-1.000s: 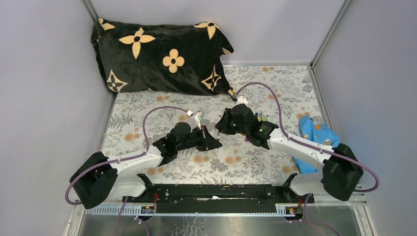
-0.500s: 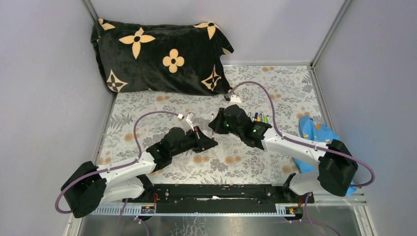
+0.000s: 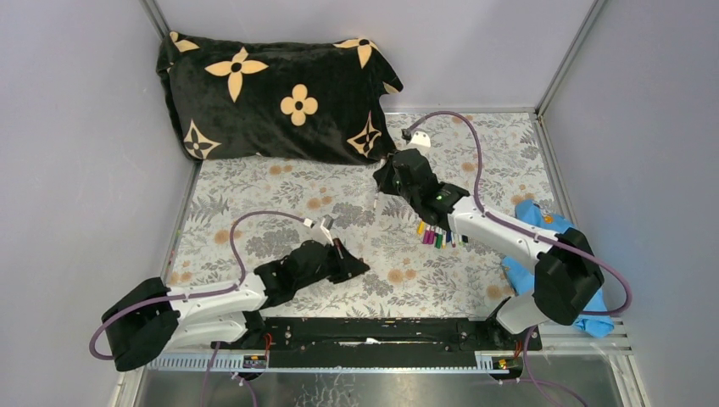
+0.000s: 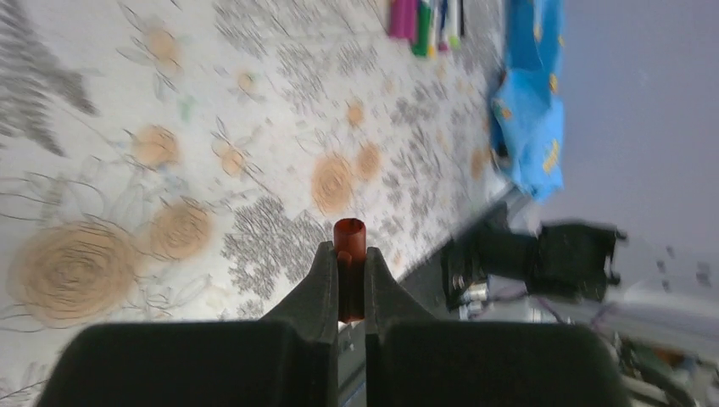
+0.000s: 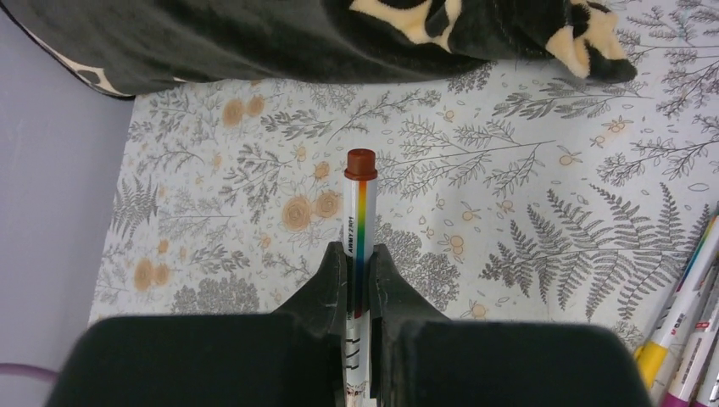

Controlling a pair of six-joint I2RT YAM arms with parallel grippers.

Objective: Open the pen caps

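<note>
So nearest us, we saw the left pincer [image 4: 348, 259] clamped tight on a small red pen cap [image 4: 349, 236], up off the floral desk [image 4: 127, 127]. Further out, a bunch of pens [image 3: 437, 236] lay side by side on the desk. Past those, the right pincer [image 5: 359, 259] was clenched around a white rainbow-striped pen [image 5: 360, 208], its red-brown end pointing toward the black pillow [image 5: 254, 34].

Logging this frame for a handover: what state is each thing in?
Left hand: shut on red cap.
Red cap: off any pen, hollow end outward.
Right hand: shut on rainbow-striped pen.
Other pens: lying side by side, unheld.
Blue cloth: crumpled, at right edge.
</note>
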